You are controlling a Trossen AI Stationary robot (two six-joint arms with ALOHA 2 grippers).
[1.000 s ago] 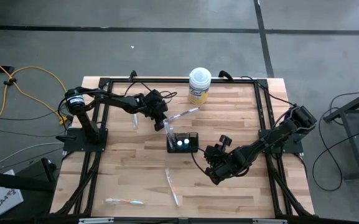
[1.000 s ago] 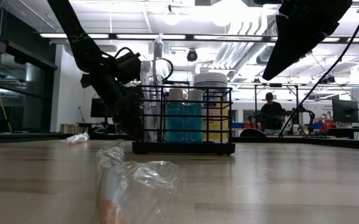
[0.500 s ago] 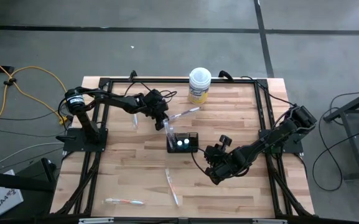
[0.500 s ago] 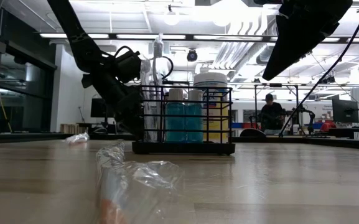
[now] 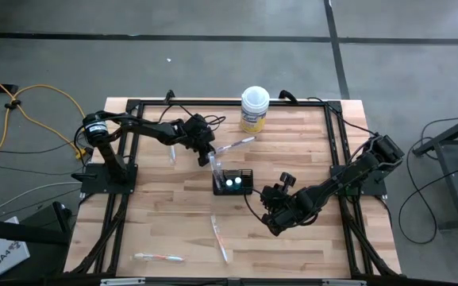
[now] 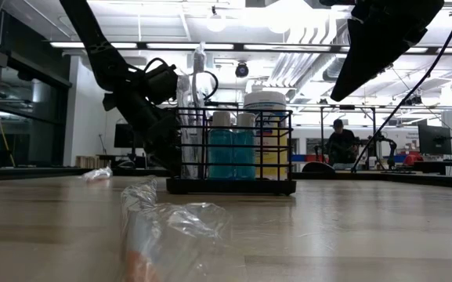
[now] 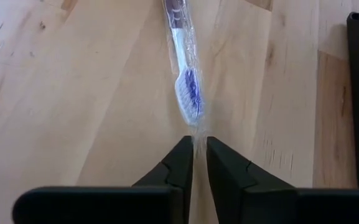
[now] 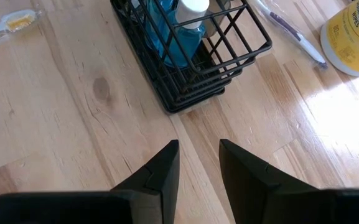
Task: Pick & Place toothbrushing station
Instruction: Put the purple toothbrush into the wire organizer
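Beside the holder (image 5: 234,181), mid-table: left gripper (image 7: 193,146) pinching wrapped toothbrush (image 7: 186,93) by its wrapper, right gripper (image 8: 198,152) idle nearby, fingers apart. Inside holder: two teal tubes (image 6: 231,150). Judged partway; other toothbrushes (image 5: 219,237) not yet placed.

Bright, even ceiling light over my workspace.
Glare streaks the pale wooden tabletop (image 8: 328,106) beyond my right gripper (image 8: 198,163); the crinkled clear plastic wrapper (image 6: 175,235) nearest the low camera is blurred.
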